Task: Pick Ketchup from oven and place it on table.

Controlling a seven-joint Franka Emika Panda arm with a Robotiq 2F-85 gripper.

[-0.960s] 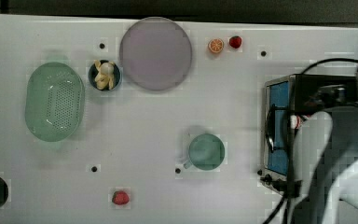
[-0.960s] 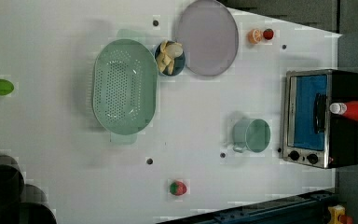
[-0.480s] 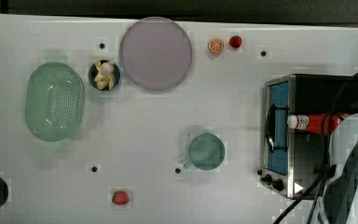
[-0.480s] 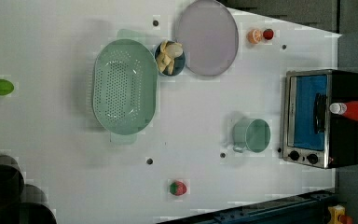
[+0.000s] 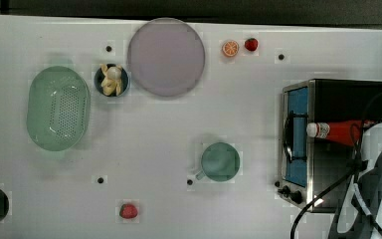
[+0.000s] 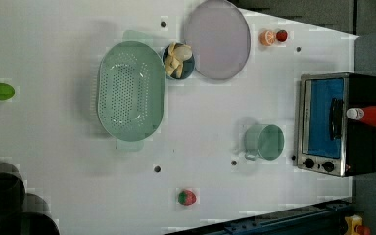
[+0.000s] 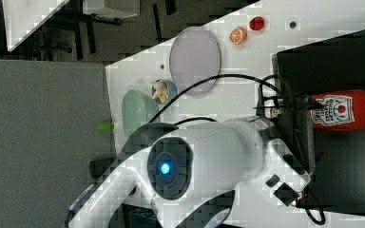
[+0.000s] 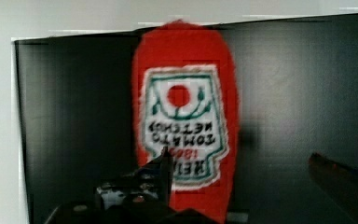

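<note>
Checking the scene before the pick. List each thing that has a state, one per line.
Red plush ketchup bottle: lying flat on the oven's top, white cap on, not gripped.
Small steel toaster oven: glass door shut.
Tool: open, above the bottle.
Green mug: upright.
Pale green colander: upright, empty.
Round lilac plate: empty.

Around my workspace the right view shows a grey carpeted floor [image 7: 43,142] (flat and uniform) beside a dark area crossed by black frame bars [image 7: 83,35]. A pale board [image 7: 28,16] sits in that corner. In the left view, a dark blue rail [image 6: 274,226] runs along one edge.
</note>
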